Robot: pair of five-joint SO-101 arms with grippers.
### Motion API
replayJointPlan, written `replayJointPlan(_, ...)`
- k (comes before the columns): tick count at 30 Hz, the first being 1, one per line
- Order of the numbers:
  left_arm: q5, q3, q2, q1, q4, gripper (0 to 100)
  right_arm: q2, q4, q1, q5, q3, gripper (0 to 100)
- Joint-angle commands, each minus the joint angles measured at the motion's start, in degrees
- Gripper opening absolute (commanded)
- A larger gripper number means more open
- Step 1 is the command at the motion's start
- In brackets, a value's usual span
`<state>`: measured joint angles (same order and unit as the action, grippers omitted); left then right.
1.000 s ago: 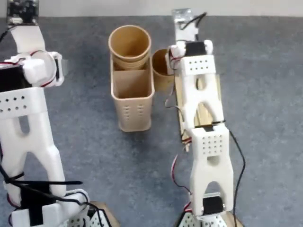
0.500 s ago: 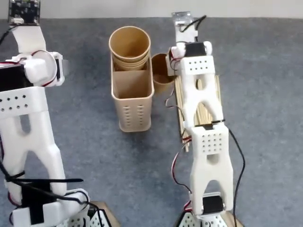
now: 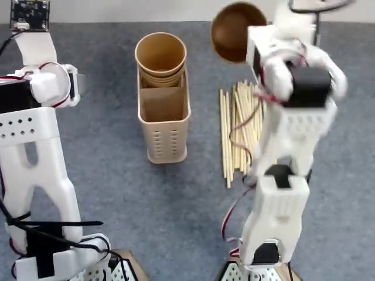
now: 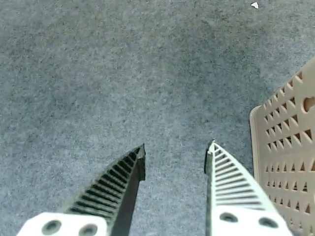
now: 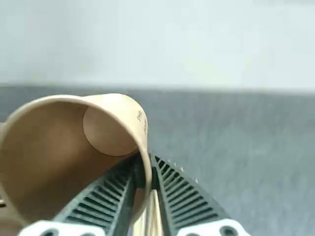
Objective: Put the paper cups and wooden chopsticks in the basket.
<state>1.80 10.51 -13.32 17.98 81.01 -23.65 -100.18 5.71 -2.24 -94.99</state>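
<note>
Carrying is judged in hand: a brown paper cup (image 3: 234, 32) is clamped by its rim in the right end effector (image 5: 143, 160), aloft beside the beige perforated plastic basket (image 3: 164, 137). Next, it must be centred over the stacked cups (image 3: 160, 55) there and released. The left end effector (image 4: 174, 152) is spread, empty.

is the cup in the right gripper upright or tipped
Tipped: the paper cup hangs on its side, wall pinched in the right gripper, mouth facing sideways.

Stacked cups (image 3: 160, 57) sit in the basket (image 3: 165, 140); chopsticks (image 3: 230, 134) lie just right of it.
</note>
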Motion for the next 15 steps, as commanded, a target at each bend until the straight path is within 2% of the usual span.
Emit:
replayJointPlan(1, 0.2, 0.2, -1.1, 0.5, -0.5, 22, 11.0, -0.7, 10.8, -0.5, 0.0, 0.5)
replayJointPlan(5, 0.2, 0.2, -1.1, 0.6, -0.5, 22, 12.9, -0.4, 16.8, -0.6, 8.8, 0.5)
replayJointPlan(15, 0.2, 0.2, -0.8, 2.0, -0.5, 22, 12.9, 14.1, 17.4, 2.3, 34.2, 0.5)
